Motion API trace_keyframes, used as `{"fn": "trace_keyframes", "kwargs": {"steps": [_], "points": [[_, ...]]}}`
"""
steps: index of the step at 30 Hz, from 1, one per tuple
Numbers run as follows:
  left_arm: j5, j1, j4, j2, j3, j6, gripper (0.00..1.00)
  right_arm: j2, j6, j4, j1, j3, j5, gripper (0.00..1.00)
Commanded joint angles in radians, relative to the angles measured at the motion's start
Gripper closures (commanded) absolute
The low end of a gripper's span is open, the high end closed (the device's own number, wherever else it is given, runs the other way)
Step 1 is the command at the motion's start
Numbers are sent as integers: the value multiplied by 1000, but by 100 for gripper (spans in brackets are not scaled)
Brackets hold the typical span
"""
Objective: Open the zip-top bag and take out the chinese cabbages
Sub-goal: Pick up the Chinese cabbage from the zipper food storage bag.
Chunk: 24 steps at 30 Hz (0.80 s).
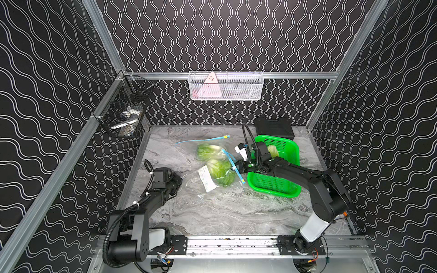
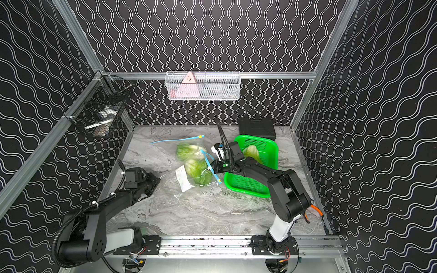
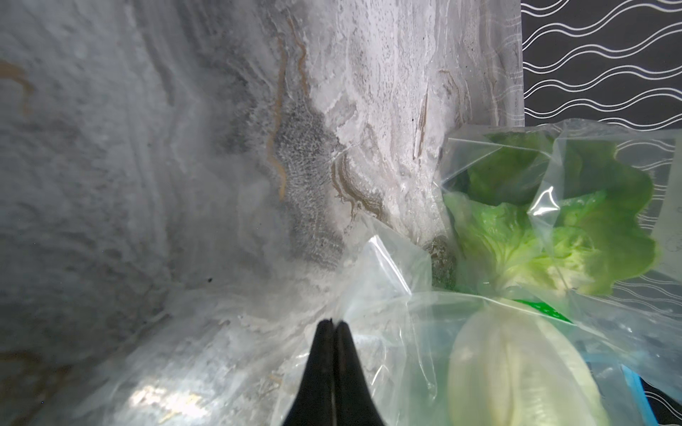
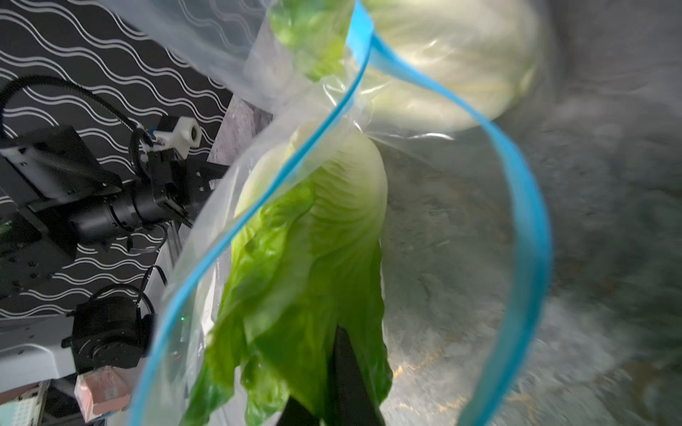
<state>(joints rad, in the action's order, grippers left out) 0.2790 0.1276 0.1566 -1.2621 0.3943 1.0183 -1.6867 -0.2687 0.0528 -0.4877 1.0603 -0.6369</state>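
Two of three cabbages sit inside separate zip-top bags [image 1: 207,180]; third cabbage [image 1: 273,151] already lies in the green basket [image 1: 274,188], behind the right gripper [image 4: 324,383]. Right gripper reaches in through the open blue zip rim [image 4: 524,206], jaws closed on the leaf tips of the held cabbage [image 4: 317,221]. Long axis runs straight out ahead of the fingers: leaf end at the tips, pale stem end farthest off, deeper in the bag. Second cabbage [image 4: 454,62] lies beyond that stem and off to one side, blurred. Left gripper [image 3: 334,326], across the bag from the right one, is pinched shut on a fold of clear plastic at the end opposite the mouth. Judgement: right arm is the one placed for the pull; a draw straight back along that axis, toward the basket, should bring the head out leaf-first while the left anchors the bag. Thin leaves may tear.
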Motion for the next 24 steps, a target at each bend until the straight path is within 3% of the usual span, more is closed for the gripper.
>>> {"fn": "trace_keyframes", "kwargs": {"steps": [1, 6, 24], "points": [[-23, 4, -10, 2, 10, 1, 100, 74, 29, 15, 56, -21, 27, 100], [-19, 7, 4, -11, 8, 5, 100, 169, 79, 94, 97, -19, 151, 100], [-17, 12, 9, -21, 12, 9, 100, 475, 108, 106, 106, -29, 453, 100]]}}
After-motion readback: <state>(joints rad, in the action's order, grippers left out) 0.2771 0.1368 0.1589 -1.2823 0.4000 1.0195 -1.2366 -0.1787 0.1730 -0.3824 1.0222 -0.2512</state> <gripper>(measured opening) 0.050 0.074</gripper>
